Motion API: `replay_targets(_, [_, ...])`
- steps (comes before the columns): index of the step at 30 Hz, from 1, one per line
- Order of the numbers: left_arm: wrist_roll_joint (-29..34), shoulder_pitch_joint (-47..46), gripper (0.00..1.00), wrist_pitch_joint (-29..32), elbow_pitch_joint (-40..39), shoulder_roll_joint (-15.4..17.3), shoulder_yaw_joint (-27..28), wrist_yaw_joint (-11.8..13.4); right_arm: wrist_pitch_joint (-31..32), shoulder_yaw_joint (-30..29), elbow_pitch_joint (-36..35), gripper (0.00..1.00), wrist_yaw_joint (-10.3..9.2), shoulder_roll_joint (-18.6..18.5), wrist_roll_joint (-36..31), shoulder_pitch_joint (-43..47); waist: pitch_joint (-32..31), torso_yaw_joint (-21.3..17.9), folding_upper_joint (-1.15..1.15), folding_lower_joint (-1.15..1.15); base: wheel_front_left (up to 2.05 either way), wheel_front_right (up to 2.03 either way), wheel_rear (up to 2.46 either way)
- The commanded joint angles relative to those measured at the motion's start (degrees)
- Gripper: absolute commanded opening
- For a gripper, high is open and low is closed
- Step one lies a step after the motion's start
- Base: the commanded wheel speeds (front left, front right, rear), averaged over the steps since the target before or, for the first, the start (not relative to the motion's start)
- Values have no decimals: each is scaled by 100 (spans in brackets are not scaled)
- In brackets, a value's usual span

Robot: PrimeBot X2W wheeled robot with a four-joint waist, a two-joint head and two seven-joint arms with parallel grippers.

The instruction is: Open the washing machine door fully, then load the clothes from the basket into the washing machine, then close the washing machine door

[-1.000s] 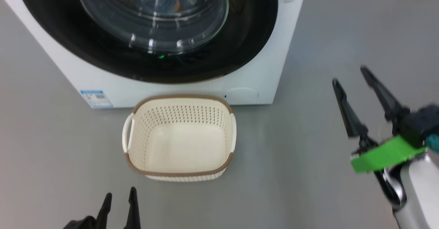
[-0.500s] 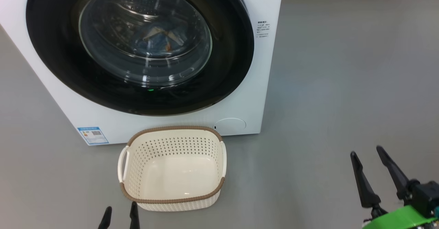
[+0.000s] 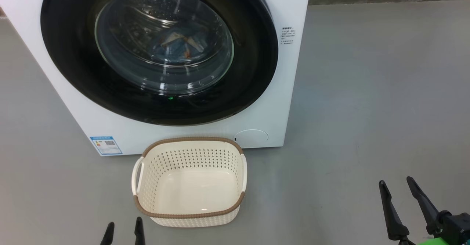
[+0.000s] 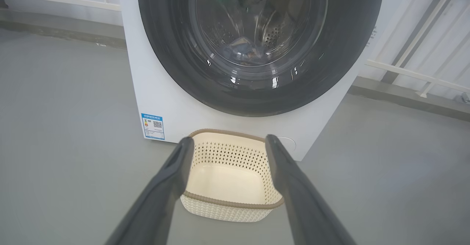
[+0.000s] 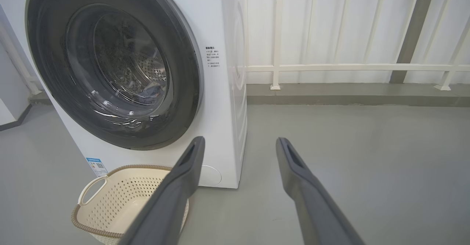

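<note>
- Grey floor (image 3: 367,109) all round; washing machine (image 3: 290,90) at 12 o'clock in head view.
- washing machine door (image 3: 69,72) looks shut flush; judge all 3 steps done, next move prob. just arms back, no grasp needed.
- clothes (image 3: 180,46) inside, blue w/ orange, seen thru glass (image 3: 121,54).
- basket (image 3: 191,140) at 6 o'clock, just beside machine front, empty.
- right gripper (image 3: 396,182) at 4 o'clock, left gripper (image 3: 124,223) at 7: both spread wide, holding nothing.

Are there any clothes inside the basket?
No, the basket shows just its bare cream bottom, and the blue clothes lie inside the drum behind the glass of the washing machine door.
</note>
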Motion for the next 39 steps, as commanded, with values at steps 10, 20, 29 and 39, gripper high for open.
replay_targets(10, [114, -78, 100, -38, -144, 45, 259, 29, 12, 83, -13, 100, -34, -51, -70, -108, 13, 144, 0, 0, 0, 0, 0])
replay_targets(20, [155, -83, 100, -38, -132, 45, 301, 17, 12, 135, 29, 100, -34, -41, -63, -152, -2, 192, 0, 0, 0, 0, 0])
replay_targets(29, [188, -67, 100, -38, -177, 45, 345, 71, 12, 177, 48, 100, -34, -50, -41, -179, -21, 236, 0, 0, 0, 0, 0])
replay_targets(39, [119, 5, 0, 0, -20, -3, 228, 99, 40, 28, 200, 0, 1, 41, 4, -5, -53, 319, 0, 0, 0, 0, 0])
